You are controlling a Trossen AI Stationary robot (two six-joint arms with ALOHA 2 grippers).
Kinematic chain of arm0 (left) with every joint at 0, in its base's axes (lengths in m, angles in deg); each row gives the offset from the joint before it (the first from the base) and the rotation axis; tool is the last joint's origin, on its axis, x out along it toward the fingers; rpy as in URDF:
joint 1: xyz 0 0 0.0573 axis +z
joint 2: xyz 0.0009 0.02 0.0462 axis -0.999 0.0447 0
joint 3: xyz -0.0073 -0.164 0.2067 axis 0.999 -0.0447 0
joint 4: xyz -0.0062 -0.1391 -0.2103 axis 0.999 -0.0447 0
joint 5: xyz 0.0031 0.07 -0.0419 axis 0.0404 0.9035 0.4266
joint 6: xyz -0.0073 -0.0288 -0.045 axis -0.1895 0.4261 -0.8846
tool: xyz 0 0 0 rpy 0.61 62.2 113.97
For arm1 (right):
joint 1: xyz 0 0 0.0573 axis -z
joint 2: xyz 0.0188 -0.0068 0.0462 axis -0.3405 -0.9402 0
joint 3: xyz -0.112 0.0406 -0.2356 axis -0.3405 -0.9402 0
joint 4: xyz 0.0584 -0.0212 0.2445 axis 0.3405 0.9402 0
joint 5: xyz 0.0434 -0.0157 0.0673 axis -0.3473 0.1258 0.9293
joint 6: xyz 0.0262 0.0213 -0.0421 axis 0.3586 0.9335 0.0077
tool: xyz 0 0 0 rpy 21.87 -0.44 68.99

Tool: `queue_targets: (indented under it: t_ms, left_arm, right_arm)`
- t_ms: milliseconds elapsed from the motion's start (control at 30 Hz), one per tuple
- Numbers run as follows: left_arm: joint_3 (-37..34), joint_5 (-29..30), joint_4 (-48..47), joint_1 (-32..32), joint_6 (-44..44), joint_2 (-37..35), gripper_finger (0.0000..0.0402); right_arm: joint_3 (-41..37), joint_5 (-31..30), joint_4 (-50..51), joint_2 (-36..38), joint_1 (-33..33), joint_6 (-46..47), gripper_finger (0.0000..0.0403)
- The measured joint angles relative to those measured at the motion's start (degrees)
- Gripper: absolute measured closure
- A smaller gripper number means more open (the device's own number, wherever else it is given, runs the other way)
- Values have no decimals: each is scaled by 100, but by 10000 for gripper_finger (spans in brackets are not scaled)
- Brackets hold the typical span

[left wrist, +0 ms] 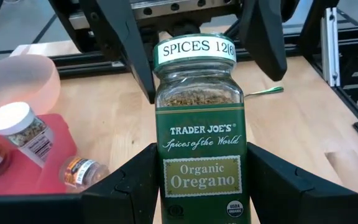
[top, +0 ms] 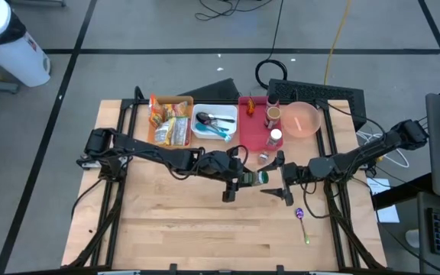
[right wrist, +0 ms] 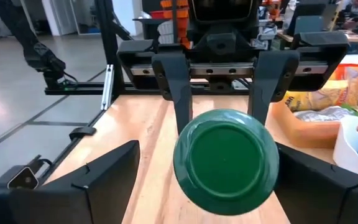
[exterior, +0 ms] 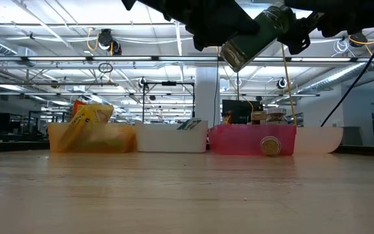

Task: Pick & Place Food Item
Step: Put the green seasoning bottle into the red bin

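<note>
At centre-left of the high view, the left claw [top: 237,180] is clamped on the Trader Joe's oregano jar [top: 260,177], held tilted well above the surface [top: 205,229] (green lid toward the other arm). Just right, the right claw [top: 284,183] stands spread, empty, facing the lid. Picking looks done; placing remains.

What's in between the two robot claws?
The oregano jar. In the high view it lies between the left claw and the right claw; the left wrist view shows the left claw gripping it.
</note>
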Motion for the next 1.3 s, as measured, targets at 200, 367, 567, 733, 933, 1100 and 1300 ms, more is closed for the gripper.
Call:
queue_targets:
  t_ms: [200,367,567,733,933,1100,1300]
  left_arm:
    - [0,-91,31,12,2,42,198]
    - [0,-175,41,14,-9,42,198]
    - [-2,-131,38,17,-52,42,198]
    - [-2,-131,46,29,-143,42,198]
    - [-2,-115,164,34,-127,42,111]
    - [-2,-96,52,34,-132,-187,49]
    - [0,-101,-977,-35,-301,-1011,22]
  right_arm:
    - [0,3,-210,-175,7,-20,99]
    - [0,-7,-300,-249,11,-20,138]
    - [0,-213,-351,-252,10,-27,208]
    - [0,-289,-375,-252,9,10,209]
    - [0,-267,-387,-257,7,25,209]
    - [0,-269,-285,-257,7,17,209]
    - [0,-295,-66,-257,8,70,209]
